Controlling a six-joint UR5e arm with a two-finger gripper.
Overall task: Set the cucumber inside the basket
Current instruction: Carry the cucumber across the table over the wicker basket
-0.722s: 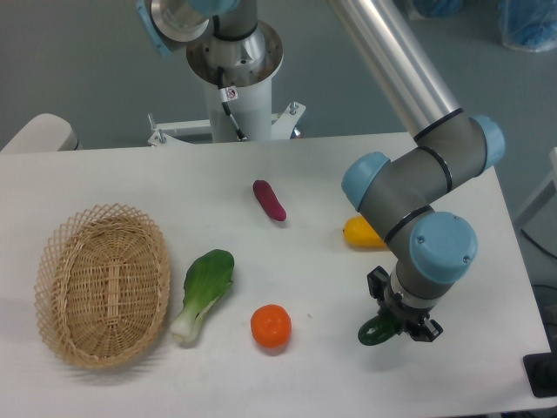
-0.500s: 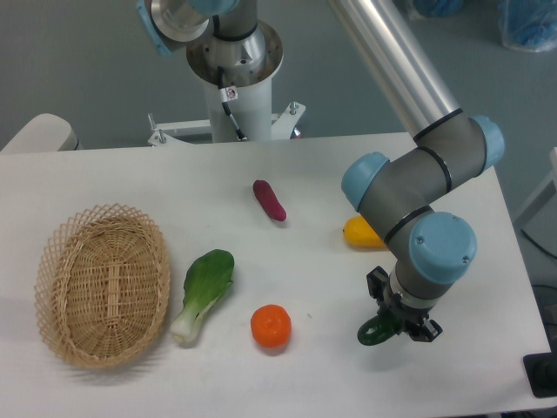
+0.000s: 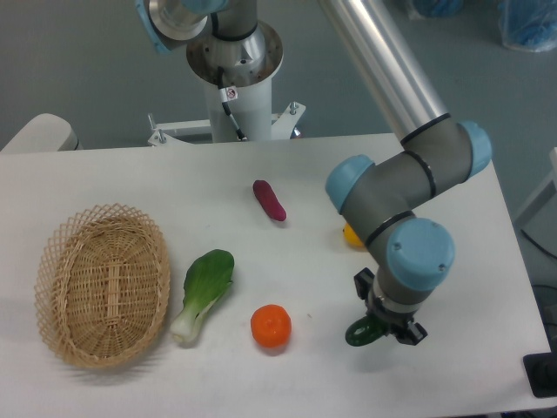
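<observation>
The hand [image 3: 380, 326] hangs under the arm's last blue-capped joint at the front right of the tabletop [image 3: 331, 174], pointing straight down, and its black fingers are clenched on the cucumber [image 3: 359, 332], of which only the dark green, glossy end shows, poking out to the left below the wrist; the rest is hidden by the arm. That end is held above the tabletop. The arm itself comes in from the top as a long silver tube, bends at a grey elbow with blue caps over the right half of the tabletop, and folds back and down to the wrist, so the whole lower arm crouches over the hand. A yellow object [image 3: 351, 234] peeks out from behind the elbow, mostly covered. The basket [image 3: 61, 300] lies at the far left of the tabletop, well apart from the cucumber, its oval of pale woven straw showing nothing inside. Between them, just right of the basket, lies a bok choy [image 3: 205, 290] with its white stem toward the front; an orange fruit [image 3: 271, 326] sits near it, and a small purple eggplant [image 3: 270, 200] lies farther back toward the robot's base.
</observation>
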